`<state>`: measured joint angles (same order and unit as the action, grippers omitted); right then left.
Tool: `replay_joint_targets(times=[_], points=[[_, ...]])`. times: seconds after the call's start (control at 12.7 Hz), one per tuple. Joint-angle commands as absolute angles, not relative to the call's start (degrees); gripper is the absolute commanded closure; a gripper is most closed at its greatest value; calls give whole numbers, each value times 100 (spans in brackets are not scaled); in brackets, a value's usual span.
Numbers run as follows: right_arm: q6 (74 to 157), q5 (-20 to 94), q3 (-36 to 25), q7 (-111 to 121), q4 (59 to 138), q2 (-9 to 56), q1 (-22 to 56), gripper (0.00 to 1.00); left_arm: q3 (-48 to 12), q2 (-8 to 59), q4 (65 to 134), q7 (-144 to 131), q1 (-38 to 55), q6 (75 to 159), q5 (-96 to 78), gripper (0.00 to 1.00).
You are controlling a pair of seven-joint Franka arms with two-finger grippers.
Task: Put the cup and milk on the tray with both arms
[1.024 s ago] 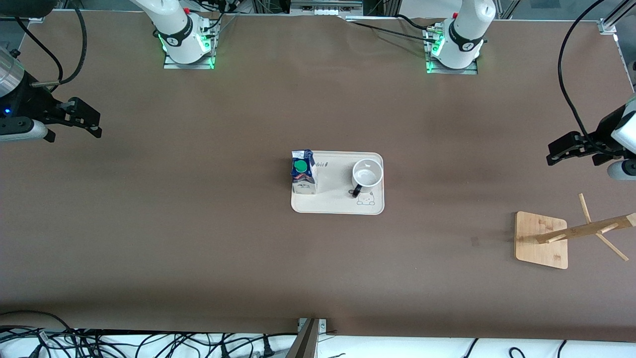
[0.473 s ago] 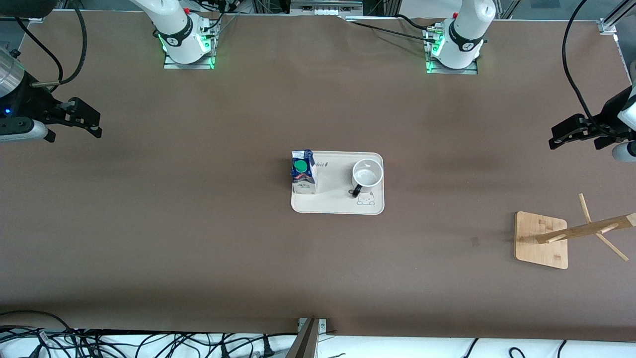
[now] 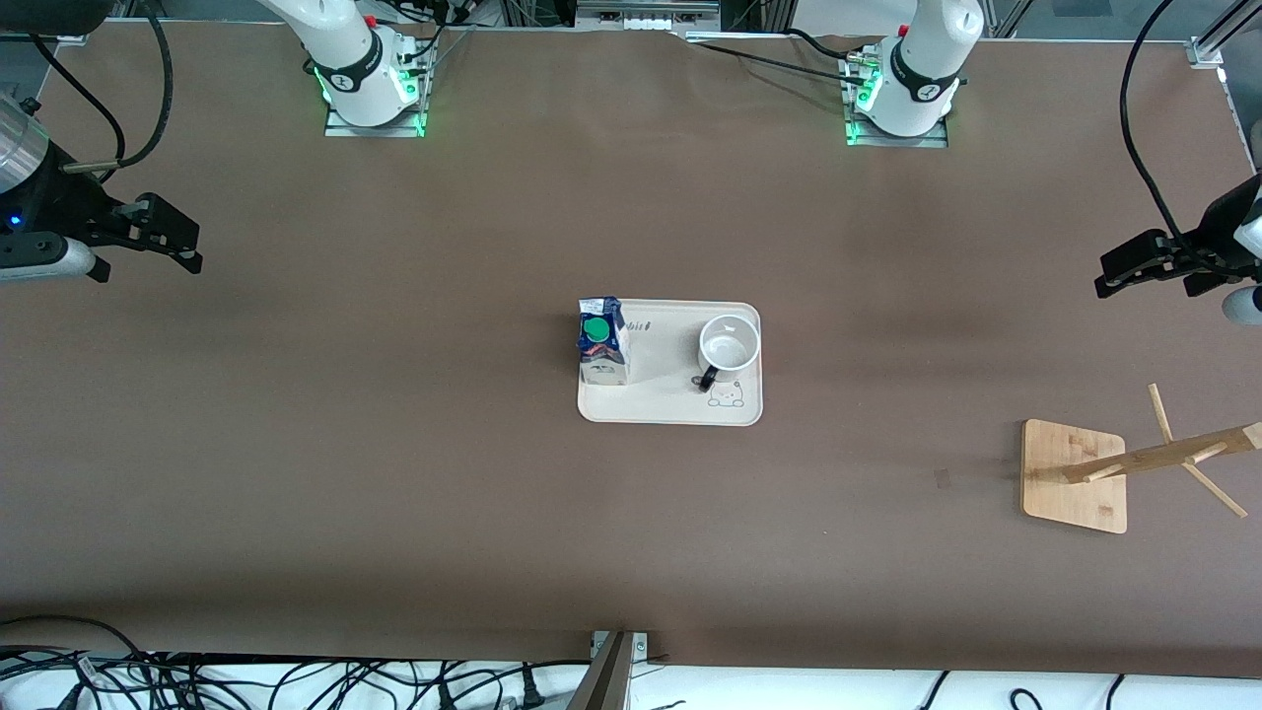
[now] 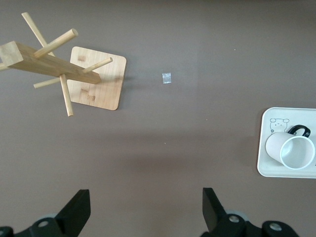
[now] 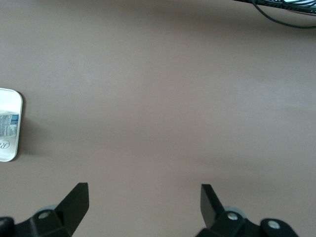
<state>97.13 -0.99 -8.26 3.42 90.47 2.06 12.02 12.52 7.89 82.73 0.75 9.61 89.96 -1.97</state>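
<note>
Cup (image 3: 730, 347) and milk (image 3: 602, 342) both stood upright on the tray (image 3: 661, 399), so I judged the placing done. Reading the front view as a clock face centred on the tray, the milk sat at the nine o'clock end and the cup toward three o'clock, its black handle pointing about seven.

The right gripper (image 3: 187, 245) hung over bare table between nine and ten o'clock, at the right arm's end; its jaws were spread wide and held nothing. The left gripper (image 3: 1106, 279) hung between two and three o'clock, at the left arm's end; its jaws were likewise wide apart and empty. Both arms waited well apart from the tray. A wooden rack (image 3: 1075, 475) stood between three and four o'clock.

If I had to shift them, I would expect the cup to be stiff, smooth-sided and chippable; I would pinch its wall at the rim rather than the thin handle. The milk looked light, with card walls that would give under a squeeze; I would close across the flat sides below the gable, gently.

As for writing, the tray's script was too small to read from the front, and the right wrist view caught only a capital R; a little animal drawing sat beside the cup. The carton's print was not legible to me.
</note>
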Motion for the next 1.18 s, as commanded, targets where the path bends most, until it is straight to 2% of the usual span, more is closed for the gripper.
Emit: replay_joint_targets(times=[0.0,1.1], points=[[9650,-123,-800,334,8965,237,1178,0,1231,738,8306,62,932,8974,-220,0],[9642,-123,-791,334,8965,229,1187,0,1213,738,8314,343,941,8965,-413,0]])
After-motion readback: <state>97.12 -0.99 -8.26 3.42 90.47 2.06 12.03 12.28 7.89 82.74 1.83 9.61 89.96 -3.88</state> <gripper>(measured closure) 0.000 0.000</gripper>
